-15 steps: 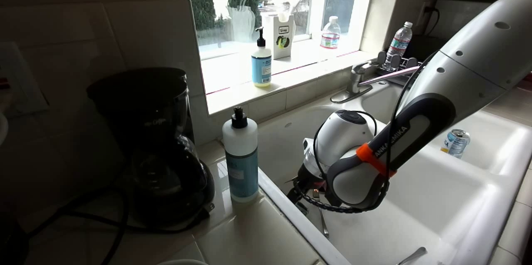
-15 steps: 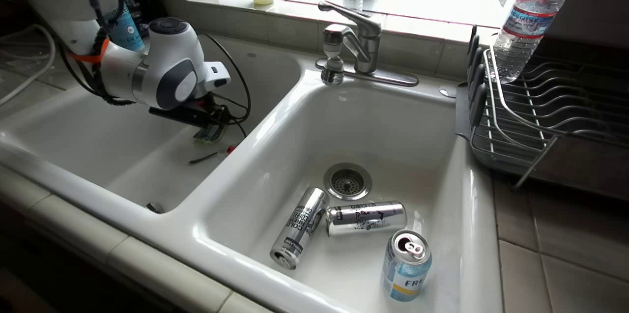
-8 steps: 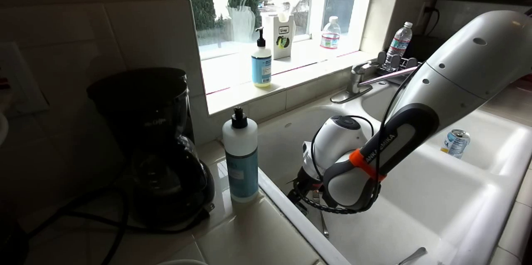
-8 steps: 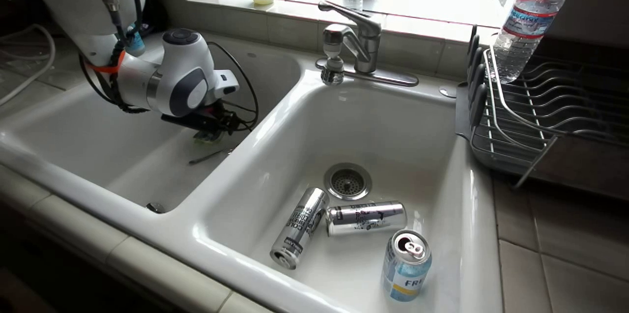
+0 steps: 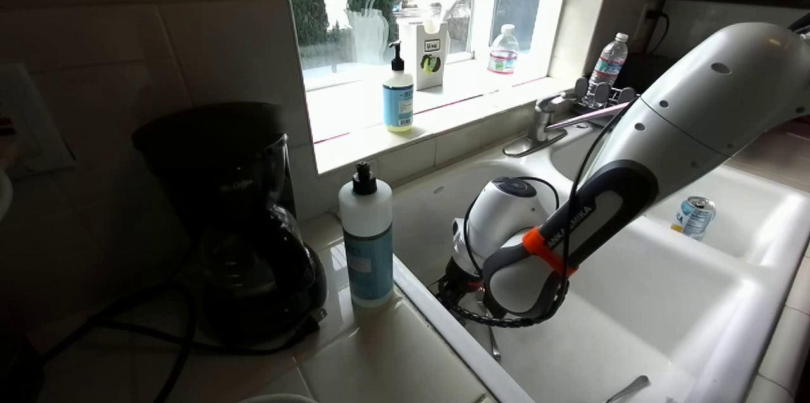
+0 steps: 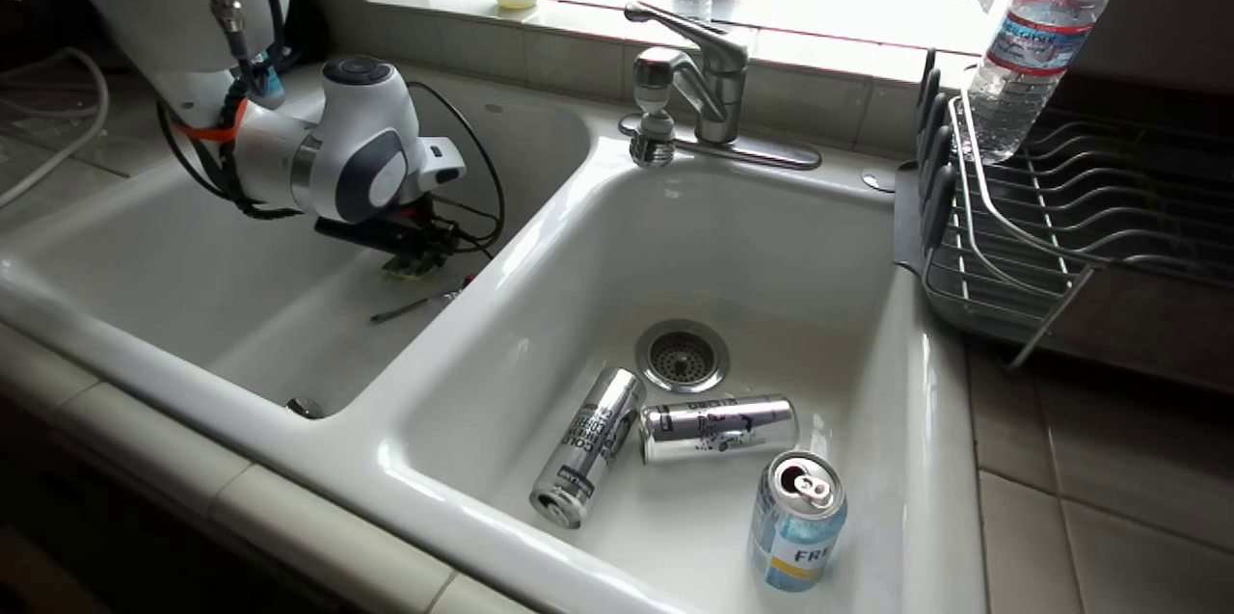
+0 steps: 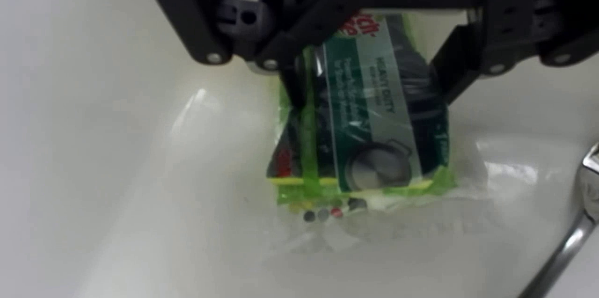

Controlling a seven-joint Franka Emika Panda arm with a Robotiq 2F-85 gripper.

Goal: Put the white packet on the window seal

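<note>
One glossy green-and-grey plastic packet (image 7: pixel 367 113)

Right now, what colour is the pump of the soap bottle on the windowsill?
The pump is black; best seen in an exterior view.

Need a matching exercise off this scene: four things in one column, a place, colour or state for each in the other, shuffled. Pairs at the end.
Things
1. packet
2. window seal
3. coffee maker
4. blue can

Place, colour or state
A. bears a soap bottle
B. standing, top opened
C. at the claw, part green
D. black, on the counter

Pairs: 1-C, 2-A, 3-D, 4-B
</note>
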